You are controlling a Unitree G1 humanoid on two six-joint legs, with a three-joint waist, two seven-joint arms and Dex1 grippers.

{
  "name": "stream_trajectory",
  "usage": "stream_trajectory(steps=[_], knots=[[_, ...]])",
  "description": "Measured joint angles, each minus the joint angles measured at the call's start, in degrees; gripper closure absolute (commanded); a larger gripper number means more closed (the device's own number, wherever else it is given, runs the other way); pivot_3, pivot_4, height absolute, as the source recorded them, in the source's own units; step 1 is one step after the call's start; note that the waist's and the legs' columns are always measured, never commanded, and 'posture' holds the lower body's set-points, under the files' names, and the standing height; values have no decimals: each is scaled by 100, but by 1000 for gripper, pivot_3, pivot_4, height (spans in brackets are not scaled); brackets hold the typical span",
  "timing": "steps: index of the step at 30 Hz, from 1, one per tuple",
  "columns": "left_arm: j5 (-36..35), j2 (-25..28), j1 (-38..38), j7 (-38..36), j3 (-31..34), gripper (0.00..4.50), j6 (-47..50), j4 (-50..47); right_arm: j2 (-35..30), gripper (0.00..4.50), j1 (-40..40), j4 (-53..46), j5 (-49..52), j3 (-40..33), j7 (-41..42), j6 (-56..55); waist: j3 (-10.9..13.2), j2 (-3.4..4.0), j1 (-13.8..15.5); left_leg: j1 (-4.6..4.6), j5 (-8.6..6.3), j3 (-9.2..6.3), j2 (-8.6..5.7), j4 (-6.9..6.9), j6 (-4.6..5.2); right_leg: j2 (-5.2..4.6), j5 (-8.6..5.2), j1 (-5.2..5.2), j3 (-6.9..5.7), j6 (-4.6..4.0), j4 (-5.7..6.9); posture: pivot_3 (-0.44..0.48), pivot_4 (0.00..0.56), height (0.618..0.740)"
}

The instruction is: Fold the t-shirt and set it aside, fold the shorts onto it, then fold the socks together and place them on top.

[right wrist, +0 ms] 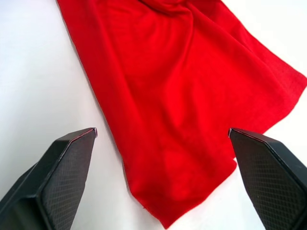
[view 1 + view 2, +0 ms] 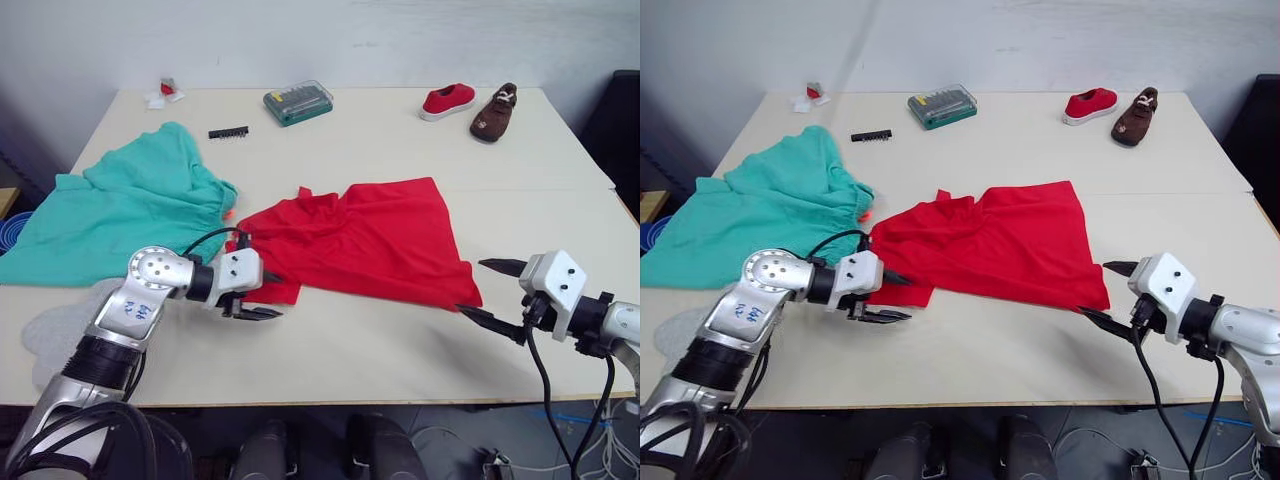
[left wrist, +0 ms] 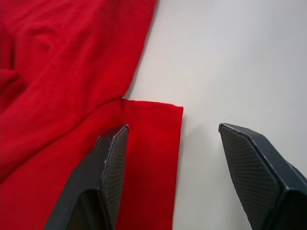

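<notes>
The red t-shirt (image 2: 370, 240) lies crumpled and partly spread in the middle of the table. The teal shorts (image 2: 120, 210) are spread at the left, touching the shirt's left end. A light grey sock (image 2: 50, 335) lies at the front left, partly hidden by my left arm. My left gripper (image 2: 262, 297) is open at the shirt's near left sleeve. One of its fingers (image 3: 108, 167) is over the red fabric and the other is over bare table. Well above the shirt's near right corner (image 1: 163, 211), my right gripper (image 2: 473, 287) is open, with the corner below its fingers.
At the back stand a green tool case (image 2: 298, 102), a red shoe (image 2: 447, 100) and a brown shoe (image 2: 494, 113). A black strip (image 2: 228, 132) and a small white and red item (image 2: 165, 93) lie at the back left. The table's front edge (image 2: 350, 400) is near both grippers.
</notes>
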Motion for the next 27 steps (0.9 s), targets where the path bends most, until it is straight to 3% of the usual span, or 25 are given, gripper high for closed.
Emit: stream_trajectory(steps=[2, 5, 13, 22, 27], knots=[[80, -22, -88, -33, -107, 1344, 40, 0, 1, 0, 50, -56, -2, 21, 1, 11, 0, 0, 12, 0, 0, -1, -1, 5, 0, -1, 0, 2, 1, 0, 1, 0, 150, 740], [301, -134, -197, 52, -222, 1945, 129, 0, 17, 0, 68, -116, -2, 95, -1, 13, 0, 0, 24, 0, -2, -2, -4, 11, 5, -6, 0, 5, 2, 1, 2, 0, 150, 740], [626, -417, -441, 206, -483, 4437, 378, 52, 20, 0, 90, -160, 12, 113, 60, 43, 0, 0, 28, -1, -2, -4, -4, 13, 7, -7, 0, 4, 2, 1, 7, 0, 150, 740], [620, -406, -575, 108, -475, 4474, 507, 194, -35, 0, 178, -441, 522, 104, 497, 344, 0, 0, 20, 0, -1, -7, -4, 15, 8, -8, 0, 5, 1, 1, 8, 0, 150, 740], [159, 69, -381, -407, -234, 4474, 923, -286, -353, 0, 176, 83, 28, 111, 626, -5, 0, 0, 1, 0, -1, -6, -3, 15, 7, -8, -1, 4, 1, 1, 7, 0, 150, 740]])
